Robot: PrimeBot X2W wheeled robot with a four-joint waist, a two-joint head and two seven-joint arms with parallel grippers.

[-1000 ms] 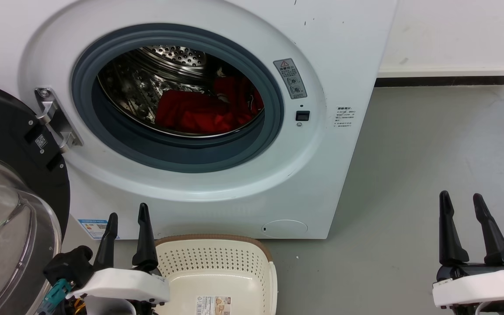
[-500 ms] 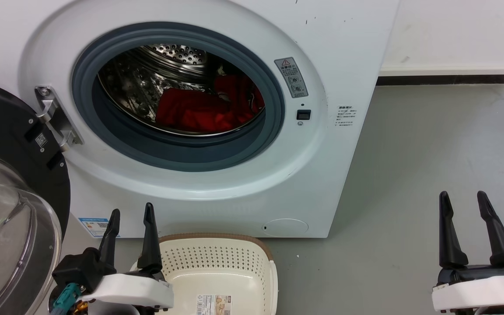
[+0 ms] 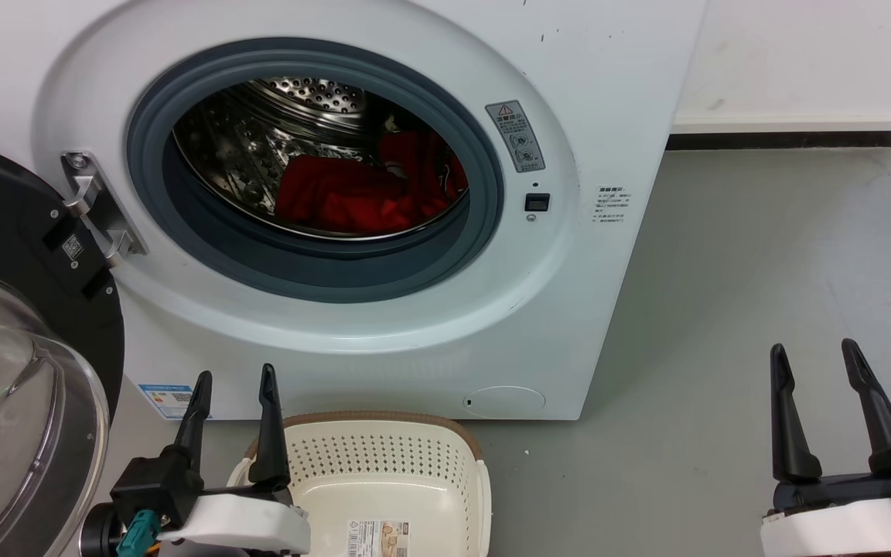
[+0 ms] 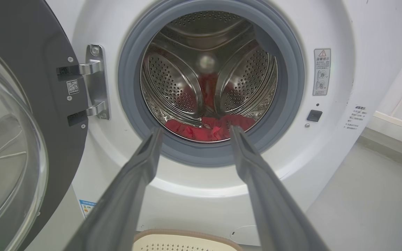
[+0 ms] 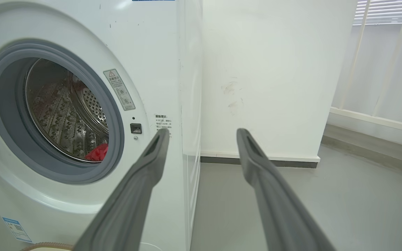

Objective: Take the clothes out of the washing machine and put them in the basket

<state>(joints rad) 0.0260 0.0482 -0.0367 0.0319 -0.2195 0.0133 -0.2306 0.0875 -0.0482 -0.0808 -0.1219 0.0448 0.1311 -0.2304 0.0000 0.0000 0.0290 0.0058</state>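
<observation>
Nothing grabbed yet: left pincer point(image 3: 234, 373) and right pincer point(image 3: 812, 346) both spread apart, empty. Next I gotta reach into the washing machine drum point(image 3: 260, 147) for the red clothes point(image 3: 353, 197).

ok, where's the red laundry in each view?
Head view: soft red clothes in the perforated steel drum, lower right of the opening.
Left wrist view: clothes at the drum's bottom, picture centre.
Right wrist view: clothes, a small red patch, lower left.
Shared landmark: white warning sticker right of the grey rubber gasket.
</observation>
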